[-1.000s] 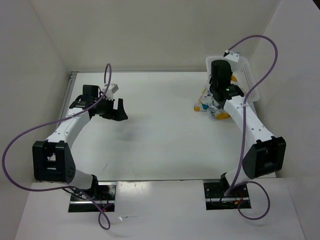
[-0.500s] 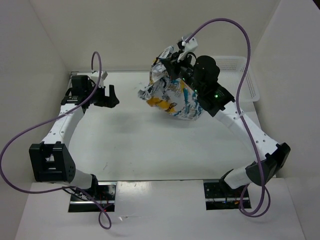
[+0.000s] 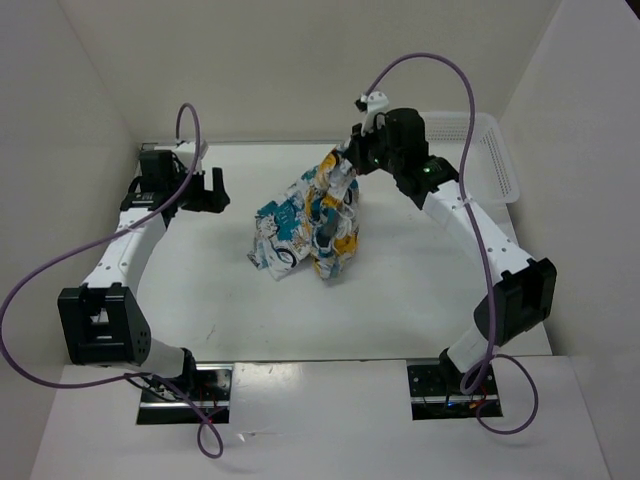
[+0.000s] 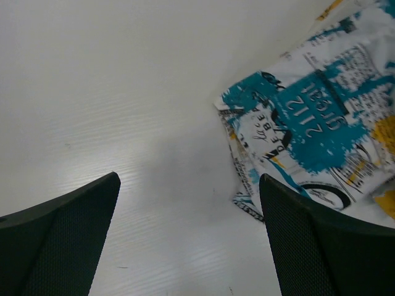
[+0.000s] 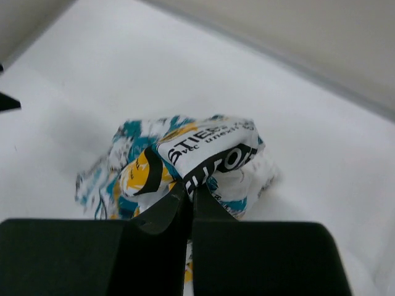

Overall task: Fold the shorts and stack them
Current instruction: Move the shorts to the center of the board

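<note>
- table (image 3: 420, 290): shorts (image 3: 305, 225) bunched mid-table, lower end on the surface, well apart from basket (image 3: 495, 150)
- right gripper (image 3: 347, 165): clamped on a top fold, holding it up (step, i'd say: laying out flat)
- left gripper (image 3: 213, 190): jaws apart, empty, near the shorts
- next: left likely needs a free corner to spread

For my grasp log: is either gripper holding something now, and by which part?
The right gripper is shut on the shorts, pinching a bunched fold at their raised end; the left gripper is open and holds nothing.
</note>
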Robot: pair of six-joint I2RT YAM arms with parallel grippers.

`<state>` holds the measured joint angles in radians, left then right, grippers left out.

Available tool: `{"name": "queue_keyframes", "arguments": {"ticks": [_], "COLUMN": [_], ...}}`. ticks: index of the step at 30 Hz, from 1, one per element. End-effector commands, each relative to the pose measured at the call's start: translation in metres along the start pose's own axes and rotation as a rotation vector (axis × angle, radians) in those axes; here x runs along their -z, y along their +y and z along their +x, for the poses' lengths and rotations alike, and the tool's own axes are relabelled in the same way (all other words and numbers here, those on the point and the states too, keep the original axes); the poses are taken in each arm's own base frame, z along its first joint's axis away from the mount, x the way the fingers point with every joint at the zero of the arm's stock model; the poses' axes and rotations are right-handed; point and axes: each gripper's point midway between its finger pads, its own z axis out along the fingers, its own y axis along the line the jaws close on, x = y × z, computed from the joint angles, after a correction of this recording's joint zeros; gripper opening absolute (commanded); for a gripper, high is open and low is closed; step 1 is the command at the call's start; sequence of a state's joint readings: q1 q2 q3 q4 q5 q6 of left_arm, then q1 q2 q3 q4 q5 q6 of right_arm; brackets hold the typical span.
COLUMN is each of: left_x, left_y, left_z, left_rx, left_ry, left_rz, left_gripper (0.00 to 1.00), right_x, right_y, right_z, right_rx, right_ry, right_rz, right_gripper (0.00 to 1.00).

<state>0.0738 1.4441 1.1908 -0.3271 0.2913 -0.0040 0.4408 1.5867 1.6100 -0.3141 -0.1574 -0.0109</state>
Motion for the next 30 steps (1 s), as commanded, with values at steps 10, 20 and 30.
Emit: {"name": "queue_keyframes", "arguments": {"ticks": [10, 20, 30], "left_x": [-0.087, -0.123, -0.134], "left_y": [-0.066, -0.083, -0.091], "left_z": [0.070, 0.070, 0.090], "left_rx": [-0.015, -0.024, 0.010], "left_ry": [0.317, 0.322, 0.378], "left_rz": [0.213, 0.295, 0.364], "left_gripper": [1.00, 0.95, 0.74], "right_x": [0.025, 0.031, 0.030], "right_y": [0.008, 0.006, 0.001], "right_z": [0.130, 0.143, 0.139], "right_rx": [-0.121, -0.141, -0.136], "right_ry": [0.239, 0.249, 0.238], "right_rz": [-0.002, 0.007, 0.034], "right_gripper": [0.00, 0.00, 0.00]}}
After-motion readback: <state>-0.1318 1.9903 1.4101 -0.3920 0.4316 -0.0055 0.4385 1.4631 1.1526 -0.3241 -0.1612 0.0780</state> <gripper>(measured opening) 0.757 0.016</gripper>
